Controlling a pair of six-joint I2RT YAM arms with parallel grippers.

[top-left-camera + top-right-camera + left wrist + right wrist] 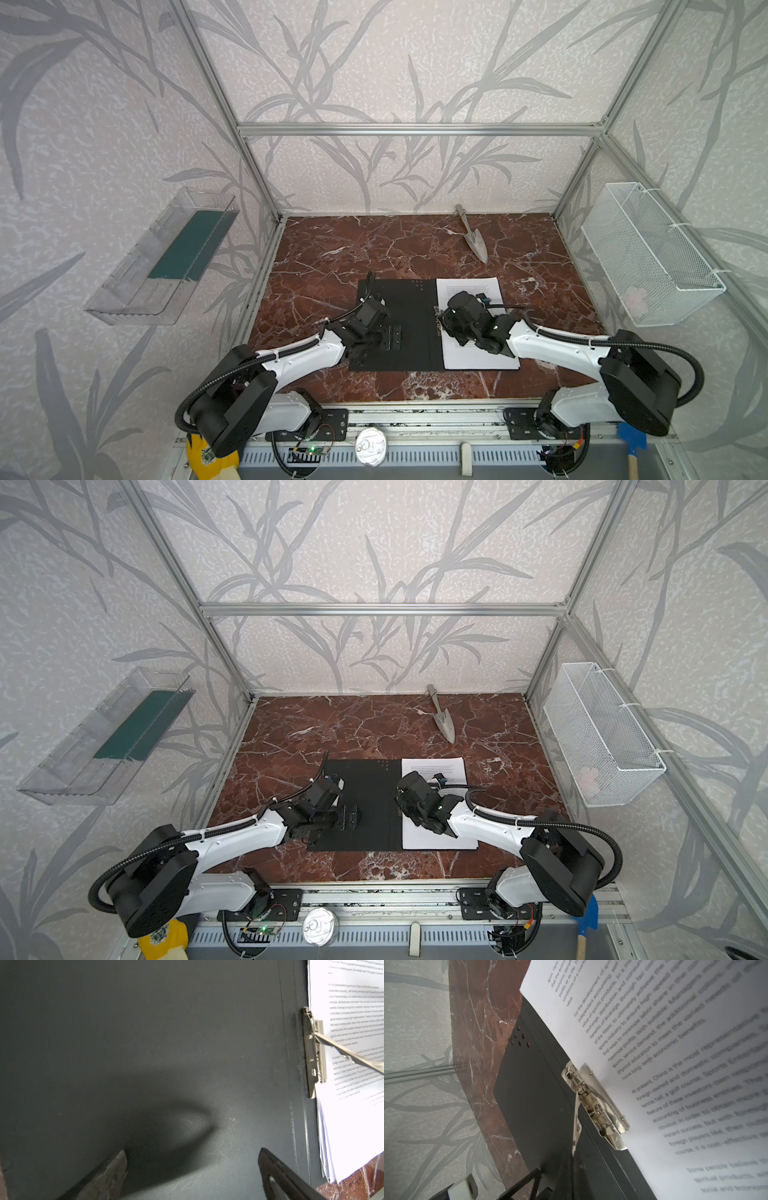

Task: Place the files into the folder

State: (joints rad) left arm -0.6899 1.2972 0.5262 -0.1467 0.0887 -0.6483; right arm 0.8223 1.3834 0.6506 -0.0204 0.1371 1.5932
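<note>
Folder [409, 299]: lies open and flat on the marble table [332, 257], black inner face up, spine running away from the robot; opened this way it leaves the clamp reachable from above.
Files [482, 357]: a stack of printed white sheets on the folder's right half, spine-side edge tucked at the metal clip [602, 1103]. In the left wrist view the near corners fan out a little, so the stack is not quite squared.
Clip lever [576, 1122]: a thin metal arm swung up off the clip and running into the right gripper's fingers. Raised like this, it probably has the clamp lifted so the sheets can sit under it.
Right gripper [442, 324]: clenched on the clip lever at the spine, wrist over the papers.
Left gripper [392, 338]: jaws spread wide, empty, low over the bare left cover. Whether the fingers [108, 1176] touch the cover I cannot tell. The position suits steadying the folder against the pull on the lever.
Step in hand: judged to be the clamping stage, since the papers are already in the folder.
Next move: likely swinging the lever down to pinch the stack.
Risk: the fanned sheets may be caught crooked, or the light folder may shift if the lever is pulled sideways.
Elsewhere: a garden trowel [473, 241] lies well apart near the back wall, not involved.
</note>
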